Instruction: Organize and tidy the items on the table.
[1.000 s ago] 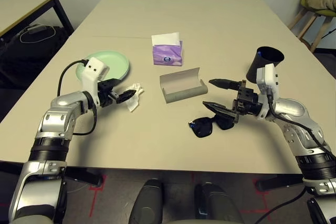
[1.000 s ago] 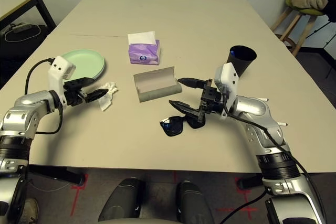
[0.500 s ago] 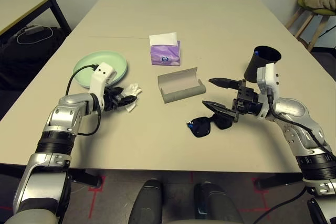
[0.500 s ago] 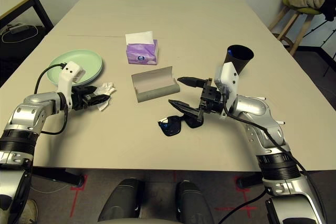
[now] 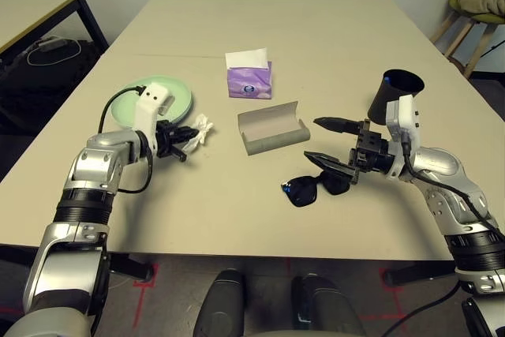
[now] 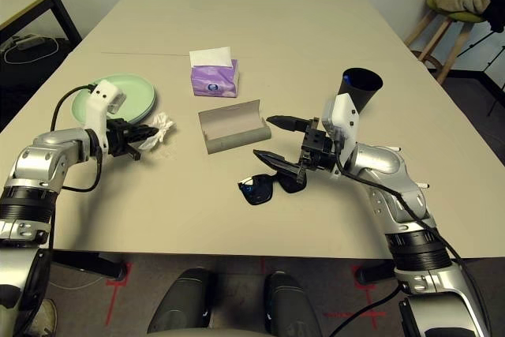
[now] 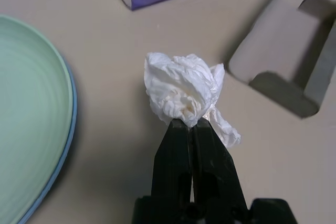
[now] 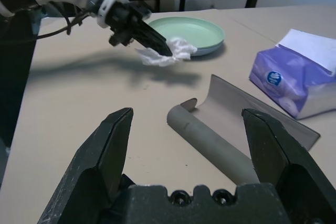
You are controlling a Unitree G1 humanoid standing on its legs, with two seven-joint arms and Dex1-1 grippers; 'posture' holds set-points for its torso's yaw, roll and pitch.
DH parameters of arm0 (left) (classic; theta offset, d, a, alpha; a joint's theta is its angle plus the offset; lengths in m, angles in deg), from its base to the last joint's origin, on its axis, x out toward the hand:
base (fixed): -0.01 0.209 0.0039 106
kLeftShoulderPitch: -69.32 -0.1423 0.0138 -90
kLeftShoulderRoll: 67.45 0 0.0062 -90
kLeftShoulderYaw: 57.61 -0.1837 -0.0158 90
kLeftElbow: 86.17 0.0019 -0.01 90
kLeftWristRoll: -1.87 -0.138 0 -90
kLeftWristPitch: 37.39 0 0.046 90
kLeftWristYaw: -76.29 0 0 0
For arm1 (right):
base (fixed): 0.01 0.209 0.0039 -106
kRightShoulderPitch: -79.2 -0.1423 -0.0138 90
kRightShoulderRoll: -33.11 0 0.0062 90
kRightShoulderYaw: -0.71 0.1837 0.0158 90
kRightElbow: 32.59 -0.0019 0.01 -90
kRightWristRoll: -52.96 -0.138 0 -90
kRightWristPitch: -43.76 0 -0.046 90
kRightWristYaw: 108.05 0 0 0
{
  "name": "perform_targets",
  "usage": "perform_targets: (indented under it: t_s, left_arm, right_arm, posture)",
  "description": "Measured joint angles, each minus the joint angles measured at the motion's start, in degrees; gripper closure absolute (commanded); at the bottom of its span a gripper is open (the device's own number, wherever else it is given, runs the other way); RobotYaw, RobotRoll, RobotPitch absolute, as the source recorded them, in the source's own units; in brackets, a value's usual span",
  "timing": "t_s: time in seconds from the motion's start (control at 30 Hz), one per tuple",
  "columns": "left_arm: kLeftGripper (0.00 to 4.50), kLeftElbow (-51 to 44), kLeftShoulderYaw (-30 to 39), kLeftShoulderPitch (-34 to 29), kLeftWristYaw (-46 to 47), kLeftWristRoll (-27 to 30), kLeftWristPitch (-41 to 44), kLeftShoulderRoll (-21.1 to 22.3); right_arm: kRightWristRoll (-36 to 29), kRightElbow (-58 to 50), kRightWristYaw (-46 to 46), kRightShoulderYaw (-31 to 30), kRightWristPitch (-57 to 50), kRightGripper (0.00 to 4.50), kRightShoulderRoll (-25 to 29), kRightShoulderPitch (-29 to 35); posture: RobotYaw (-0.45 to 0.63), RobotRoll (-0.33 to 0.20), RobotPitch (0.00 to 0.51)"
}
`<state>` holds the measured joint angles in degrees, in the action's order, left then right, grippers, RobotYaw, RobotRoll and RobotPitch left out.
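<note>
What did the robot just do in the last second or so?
The left gripper closed on the tissue, beside the plates. The right gripper stayed open and still over the sunglasses; the case, cup and tissue box didn't move.

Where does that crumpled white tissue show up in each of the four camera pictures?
Left eye: tissue, left of centre, in the left gripper.
Right eye: centre-left, by the gripper tips.
Left wrist: middle, above the shut fingers.
Right wrist: upper middle.
Shared landmark: green plate beside it.
</note>
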<state>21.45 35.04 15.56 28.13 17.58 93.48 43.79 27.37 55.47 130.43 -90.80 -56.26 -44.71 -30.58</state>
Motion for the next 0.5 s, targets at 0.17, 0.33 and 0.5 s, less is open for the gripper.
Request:
perform_targets:
  t_s: [0.17, 0.33, 0.5]
  left_arm:
    - [4.48, -3.1, 2.4, 2.3, 2.9, 1.6, 5.5, 0.0]
    - [4.48, -2.9, 4.4, 2.9, 8.1, 1.5, 6.9, -0.4]
    - [4.48, 2.4, 6.6, 4.6, 15.2, -0.1, 4.3, -1.7]
  right_arm:
    - [-0.8, -0.7, -1.9, 0.0, -3.9, 0.0, -0.2, 0.5]
    - [-0.9, -1.5, -3.3, 0.0, -5.8, 0.0, -0.4, 1.0]
    - [0.6, -1.5, -4.2, 0.0, -3.5, 0.0, -1.2, 1.1]
  posture:
    - [0.2, 0.0, 0.081]
    - [0.2, 0.0, 0.078]
    - [0.2, 0.0, 0.072]
